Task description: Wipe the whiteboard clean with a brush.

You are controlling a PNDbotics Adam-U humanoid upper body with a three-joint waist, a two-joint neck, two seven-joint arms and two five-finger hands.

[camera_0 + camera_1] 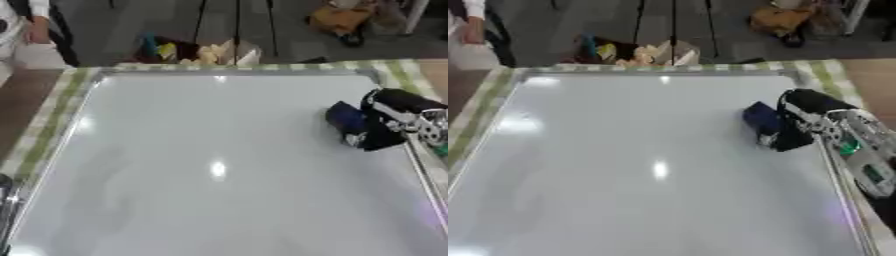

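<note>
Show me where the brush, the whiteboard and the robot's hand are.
brush (346,117), left eye view, its blue body.
whiteboard (210,150), left eye view, bare white surface.
right hand (381,135), left eye view, black fingers around the brush.

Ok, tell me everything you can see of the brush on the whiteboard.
The dark blue block-shaped brush is a small, blunt-cornered eraser that looks soft. It lies flat against the glossy white, metal-framed whiteboard, near its right edge, in the upper half. The robot's black right hand wraps it from the right, fingers curled round it and hiding that side. No markings show on the board nearby.
</note>
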